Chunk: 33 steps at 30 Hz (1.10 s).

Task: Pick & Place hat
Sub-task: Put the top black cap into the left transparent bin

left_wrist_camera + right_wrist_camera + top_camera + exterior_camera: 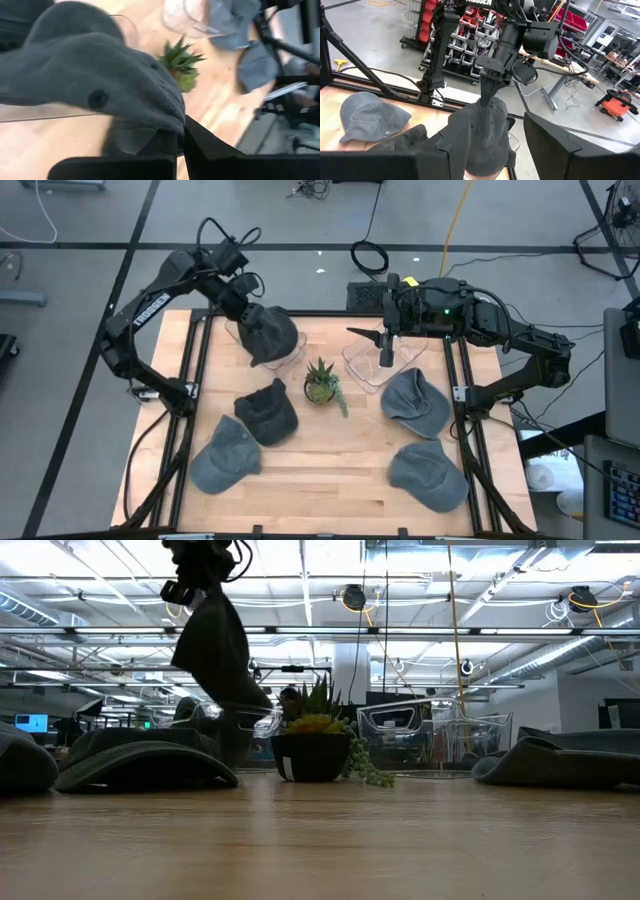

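Looking at the bench (330,470) first, four hats still lie flat around the little plant (321,383). Left end effector (243,306) is clamped shut on a dark hat (270,333), dangling over the clear bin (262,352) at upper left. I'd lower it right into the bin before releasing. Right end effector (386,347) hovers half open, empty.

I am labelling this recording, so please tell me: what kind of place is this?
Probably a robotics lab or workshop. Red parts bins on racks stand beyond the wooden table, cables lie on the grey concrete floor, and pipes run under the open ceiling.
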Motion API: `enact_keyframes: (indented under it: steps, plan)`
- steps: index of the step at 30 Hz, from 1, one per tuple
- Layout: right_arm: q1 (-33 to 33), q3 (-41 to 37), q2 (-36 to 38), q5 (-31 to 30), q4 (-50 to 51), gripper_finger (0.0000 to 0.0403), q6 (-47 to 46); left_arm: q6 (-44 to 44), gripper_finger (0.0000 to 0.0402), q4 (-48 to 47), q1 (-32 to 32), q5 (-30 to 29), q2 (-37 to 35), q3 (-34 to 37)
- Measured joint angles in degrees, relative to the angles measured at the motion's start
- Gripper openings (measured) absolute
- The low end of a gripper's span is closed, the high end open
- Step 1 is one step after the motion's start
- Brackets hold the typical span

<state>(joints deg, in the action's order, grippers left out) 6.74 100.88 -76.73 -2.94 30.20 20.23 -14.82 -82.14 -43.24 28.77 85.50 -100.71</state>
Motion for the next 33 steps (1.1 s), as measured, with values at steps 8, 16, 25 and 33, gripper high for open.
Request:
enact_keyframes:
  steps: [8,16,25,33]
  plan:
    - [0.00,0.00,0.00,-0.01,0.00,0.0173,0.00,9.38,0.0007,-2.09,-2.23,-9.07,-0.05,0.00]
    - [0.00,0.00,0.00,-0.02,0.00,0.0173,-0.02,17.01,0.0007,-2.17,-1.67,-13.40,0.38,0.00]
    - [0.00,0.00,0.00,-0.02,-0.02,0.0172,-0.26,31.69,0.0007,-0.21,0.30,-21.73,1.41,0.00]
    - [0.00,0.00,0.00,-0.02,0.02,0.0172,-2.55,42.49,0.0007,-3.43,0.80,-18.67,6.58,0.00]
